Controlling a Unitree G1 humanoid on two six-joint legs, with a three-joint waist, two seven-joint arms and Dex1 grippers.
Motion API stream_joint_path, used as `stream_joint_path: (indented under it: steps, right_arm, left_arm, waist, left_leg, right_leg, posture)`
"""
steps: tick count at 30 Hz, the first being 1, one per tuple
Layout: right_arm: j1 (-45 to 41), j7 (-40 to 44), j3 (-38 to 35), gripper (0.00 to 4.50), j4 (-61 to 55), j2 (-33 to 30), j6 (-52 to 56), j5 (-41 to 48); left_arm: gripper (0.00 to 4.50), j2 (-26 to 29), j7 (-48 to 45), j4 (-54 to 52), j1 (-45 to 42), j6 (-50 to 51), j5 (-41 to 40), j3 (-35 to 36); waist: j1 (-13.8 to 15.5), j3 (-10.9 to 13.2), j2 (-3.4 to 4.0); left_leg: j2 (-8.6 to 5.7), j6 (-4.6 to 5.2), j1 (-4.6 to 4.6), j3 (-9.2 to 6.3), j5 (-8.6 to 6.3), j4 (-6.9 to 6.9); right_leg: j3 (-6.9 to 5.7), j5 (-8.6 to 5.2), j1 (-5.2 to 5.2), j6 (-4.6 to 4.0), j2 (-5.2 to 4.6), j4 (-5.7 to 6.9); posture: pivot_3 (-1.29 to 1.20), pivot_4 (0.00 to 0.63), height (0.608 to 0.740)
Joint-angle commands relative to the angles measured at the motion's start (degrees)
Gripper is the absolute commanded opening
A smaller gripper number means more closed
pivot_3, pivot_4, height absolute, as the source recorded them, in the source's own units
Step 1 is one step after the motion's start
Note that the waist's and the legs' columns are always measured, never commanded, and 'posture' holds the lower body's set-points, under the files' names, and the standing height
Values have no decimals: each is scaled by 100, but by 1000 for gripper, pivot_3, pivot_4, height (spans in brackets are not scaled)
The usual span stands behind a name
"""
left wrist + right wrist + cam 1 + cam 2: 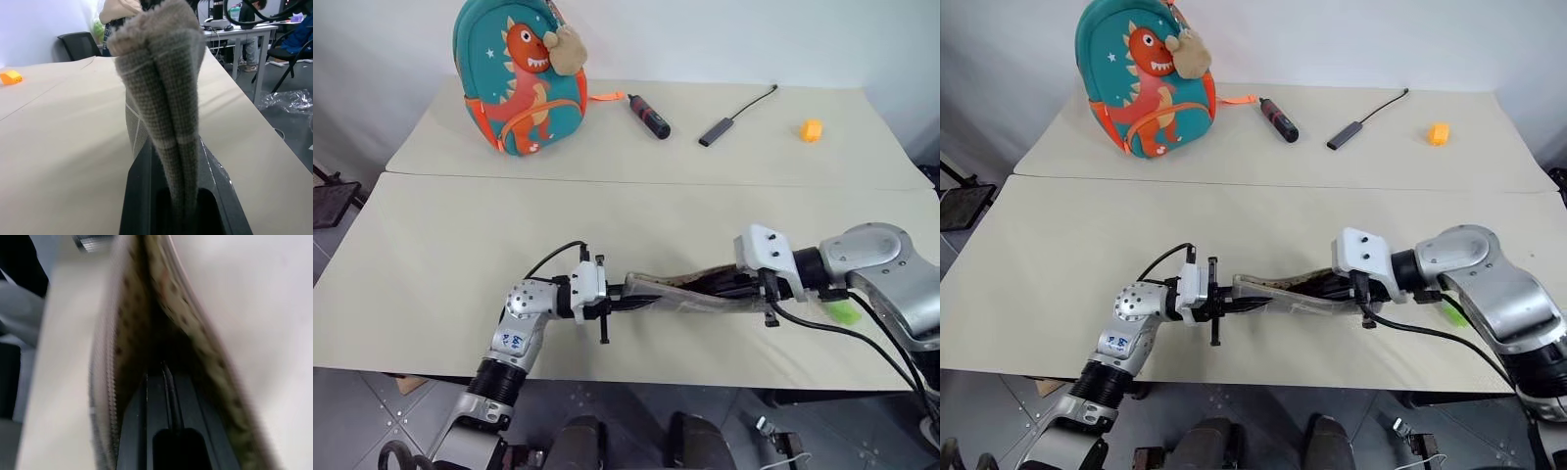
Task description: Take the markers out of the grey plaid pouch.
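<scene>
left gripper (607, 299) clamps the pouch (680, 292) at the near table (431, 255) edge, closed right gripper (1332, 287) inside its mouth; one green marker (843, 312) lies out, right; others unseen.

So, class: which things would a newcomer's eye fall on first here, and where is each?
The grey plaid pouch is held over the front table's near edge, the left gripper shut on one end and the right gripper shut inside its open mouth. A teal dinosaur backpack stands at the rear table's far left.
</scene>
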Motion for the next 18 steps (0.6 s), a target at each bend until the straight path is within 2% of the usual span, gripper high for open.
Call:
stream_joint_path:
  steps: [1,8,14,18]
  right_arm:
    - [-318,56,220,54,26,18,-70,-450]
    - [-469,168,809,54,-170,312,-188,-1055]
    - [-724,84,1233,54,302,596,-517,-1878]
    - [-827,209,1294,54,405,696,-444,-2055]
  left_arm:
    - [0,-5,31,-79,124,-16,89,-94]
    - [0,13,58,-52,115,-15,92,-80]
    - [0,4,66,-61,106,1,88,-93]
    - [0,0,70,-76,104,17,89,-105]
  waist:
    - [-3,0,0]
    - [-10,0,0]
    - [-21,0,0]
    - [-22,0,0]
  left_leg:
    - [1,0,0,0,0,0]
    - [1,0,0,0,0,0]
    - [1,0,2,1,0,0]
    - [1,-1,3,3,0,0]
  right_leg:
    - [-1,0,0,0,0,0]
    - [-1,0,0,0,0,0]
    - [0,0,0,0,0,2]
    - [0,0,0,0,1,3]
  posture:
    - [0,150,740]
    - [0,150,740]
    - [0,150,740]
    - [0,150,740]
